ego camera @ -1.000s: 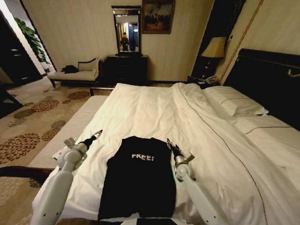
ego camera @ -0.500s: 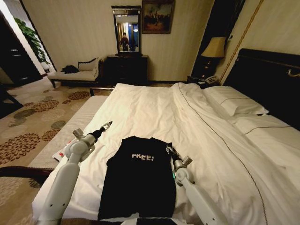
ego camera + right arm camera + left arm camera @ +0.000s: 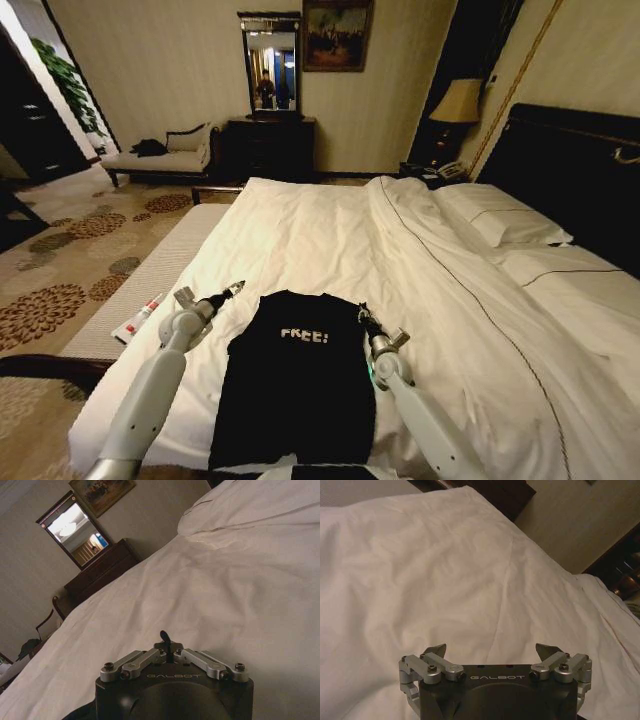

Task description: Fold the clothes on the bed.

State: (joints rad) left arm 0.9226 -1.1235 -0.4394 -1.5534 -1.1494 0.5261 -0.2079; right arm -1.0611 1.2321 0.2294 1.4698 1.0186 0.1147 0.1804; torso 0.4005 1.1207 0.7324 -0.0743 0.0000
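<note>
Black T-shirt [image 3: 295, 375] flat on bed [image 3: 330, 230] | soft, light; best pinched at shoulders | left gripper [image 3: 236, 287] spread, beside shoulder | right gripper [image 3: 363, 315] clenched at shirt's edge

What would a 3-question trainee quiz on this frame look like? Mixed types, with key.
1. True or false: the T-shirt lies on the bed, chest lettering facing up.
2. Which gripper has its fingers spread apart?
A. left gripper
B. right gripper
C. both
3. Fill in: seen from the head, the right gripper is at the shirt's ____ shoulder edge, and the left gripper sits beside the opposite one.

Key
1. True. "FREE!" reads upright on the black shirt, which lies flat on the white duvet.
2. A. The left wrist view shows two fingers set wide apart over the duvet; the right wrist view shows the fingers closed together.
3. right.
</note>
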